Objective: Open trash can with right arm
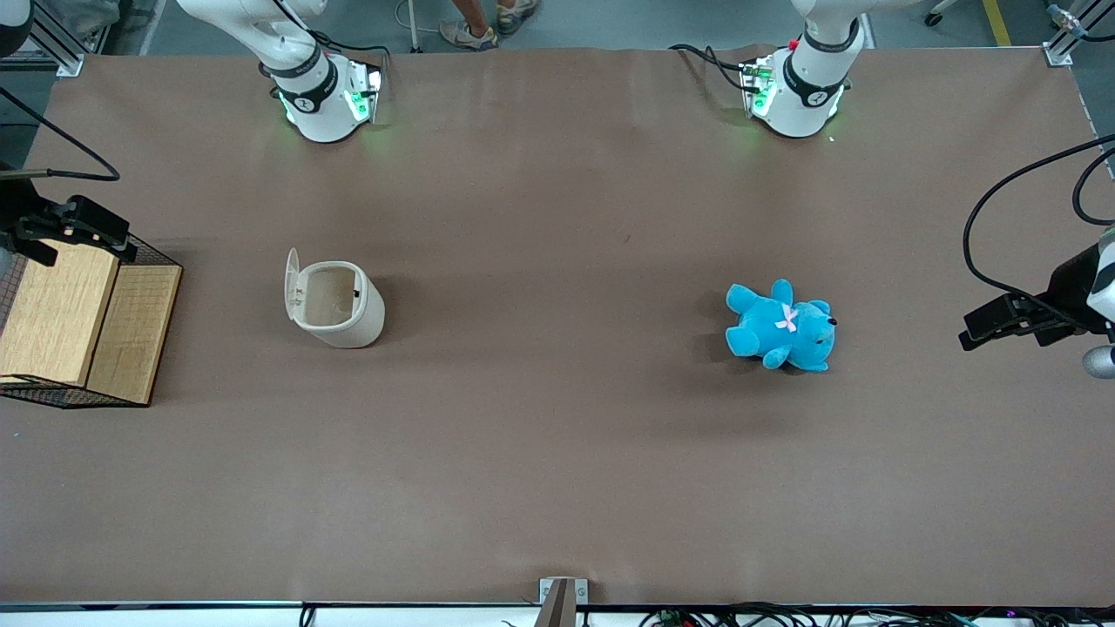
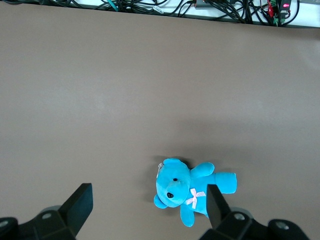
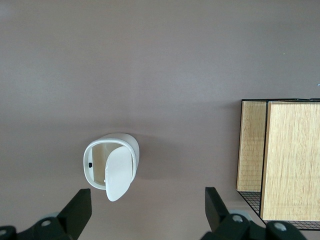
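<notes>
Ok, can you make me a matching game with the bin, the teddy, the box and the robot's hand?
Things:
1. trash can
2. teddy bear
3. wood-and-wire-mesh box
4. right gripper

Descriptions:
A. bright blue, lying down
B. lid flipped open
C. fingers open, above the box
D. wooden panels, black mesh

Pairs: 1-B, 2-A, 3-D, 4-C
</notes>
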Action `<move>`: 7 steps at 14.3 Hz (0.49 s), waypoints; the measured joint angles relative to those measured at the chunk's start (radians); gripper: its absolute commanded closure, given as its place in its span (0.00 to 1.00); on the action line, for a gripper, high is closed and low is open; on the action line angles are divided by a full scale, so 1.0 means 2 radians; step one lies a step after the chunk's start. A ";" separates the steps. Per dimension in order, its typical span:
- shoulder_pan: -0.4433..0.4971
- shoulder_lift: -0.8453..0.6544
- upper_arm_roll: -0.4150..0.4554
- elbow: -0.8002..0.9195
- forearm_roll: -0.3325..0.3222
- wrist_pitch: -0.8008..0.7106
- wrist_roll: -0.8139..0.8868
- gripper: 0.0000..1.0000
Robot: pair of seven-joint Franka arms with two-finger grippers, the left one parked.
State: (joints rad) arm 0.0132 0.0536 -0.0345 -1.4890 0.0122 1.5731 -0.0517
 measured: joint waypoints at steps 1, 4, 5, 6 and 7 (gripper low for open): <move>0.000 0.000 0.000 0.000 0.000 0.000 0.000 0.00; 0.000 0.000 0.000 0.000 0.000 0.001 0.000 0.00; 0.000 0.000 0.000 0.000 0.000 0.001 0.000 0.00; 0.000 0.000 0.000 0.000 0.000 0.002 0.000 0.00; 0.000 0.000 0.000 0.000 0.000 0.003 0.000 0.00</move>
State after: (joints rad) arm 0.0132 0.0536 -0.0344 -1.4890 0.0119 1.5794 -0.0517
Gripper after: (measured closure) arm 0.000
